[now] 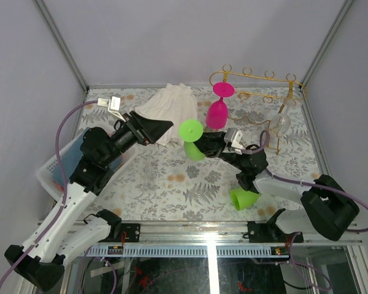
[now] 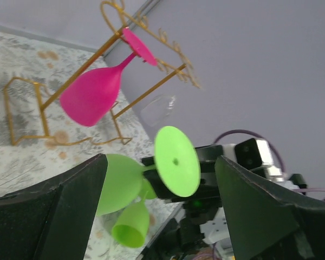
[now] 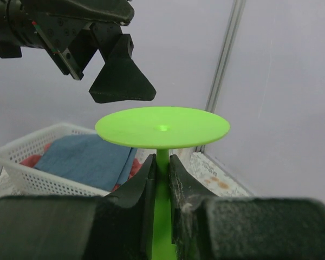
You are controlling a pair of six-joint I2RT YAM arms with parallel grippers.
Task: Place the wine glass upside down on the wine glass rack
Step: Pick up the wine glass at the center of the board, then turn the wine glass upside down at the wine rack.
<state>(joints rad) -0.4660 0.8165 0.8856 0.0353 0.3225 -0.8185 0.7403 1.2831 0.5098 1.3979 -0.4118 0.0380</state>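
A green wine glass (image 1: 192, 138) is held off the table at mid-scene, with its flat foot (image 3: 162, 127) turned toward the left arm. My right gripper (image 3: 162, 165) is shut on its thin stem just below the foot. My left gripper (image 2: 162, 200) stands open a short way to the left of the glass, with nothing between its fingers (image 2: 70, 211). The gold wire wine glass rack (image 1: 260, 92) stands at the back right. A pink glass (image 1: 218, 110) and a clear glass (image 1: 281, 123) hang upside down from it.
A second green glass (image 1: 243, 198) lies on its side on the fern-patterned table near the right arm's base. A white cloth (image 1: 168, 107) lies at the back middle. A white plastic basket (image 3: 27, 162) holding blue cloth sits at the left edge.
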